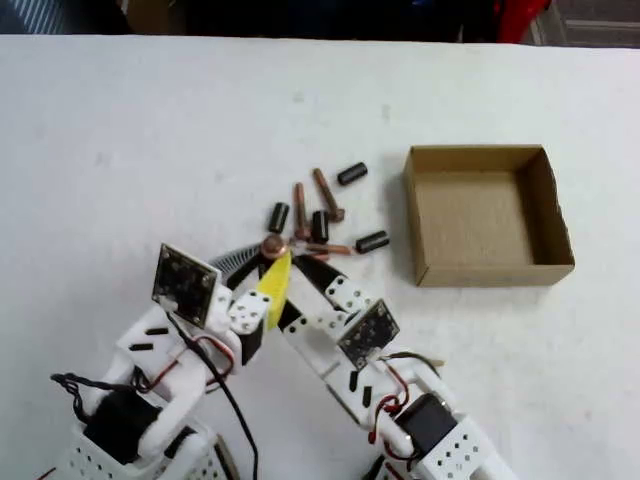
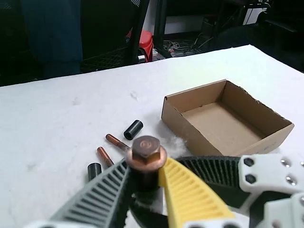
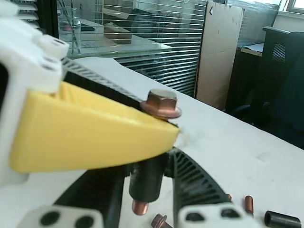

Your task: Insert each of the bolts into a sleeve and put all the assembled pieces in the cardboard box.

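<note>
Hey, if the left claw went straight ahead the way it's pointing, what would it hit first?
Likely the loose bolts just beyond the sleeved bolt the left claw grips, though depth is unclear. The cardboard box sits off to one side.

No legible writing in any view
The cardboard box (image 1: 480,215), right of centre in the high view, has plain walls, and the bolt head (image 2: 148,147), lower centre in the left wrist view, bears nothing that can be read
</note>
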